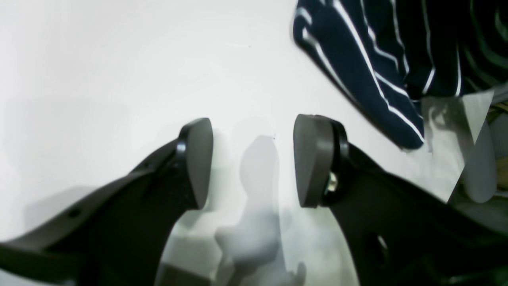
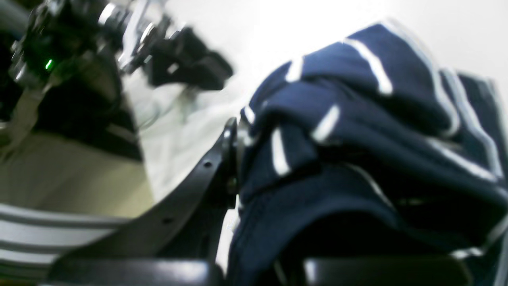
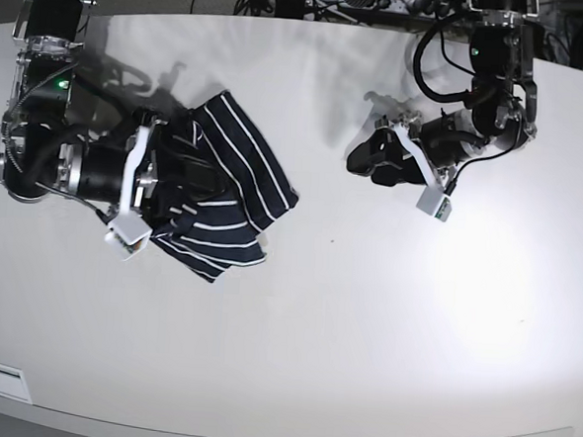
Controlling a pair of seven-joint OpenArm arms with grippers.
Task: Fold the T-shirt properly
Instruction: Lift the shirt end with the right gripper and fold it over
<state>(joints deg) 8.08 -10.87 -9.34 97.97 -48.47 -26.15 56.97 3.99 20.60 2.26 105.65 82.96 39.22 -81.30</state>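
Note:
The T-shirt point(image 3: 230, 175), dark navy with thin white stripes, hangs crumpled from my right gripper over the white table point(image 3: 345, 311) at the left in the base view. My right gripper point(image 3: 170, 186) is at its left side, shut on bunched cloth. In the right wrist view the T-shirt point(image 2: 357, 131) fills the space at the gripper point(image 2: 274, 159) and hides one finger. My left gripper point(image 3: 367, 159) is open and empty over bare table, well right of the shirt. In the left wrist view the open gripper point(image 1: 254, 159) has an edge of the T-shirt point(image 1: 357, 59) beyond it at the upper right.
Cables and arm mounts point(image 3: 364, 0) run along the table's back edge. The left arm's wrist camera block point(image 3: 436, 203) hangs low over the table. The table's curved front edge point(image 3: 278, 431) is near the bottom of the base view.

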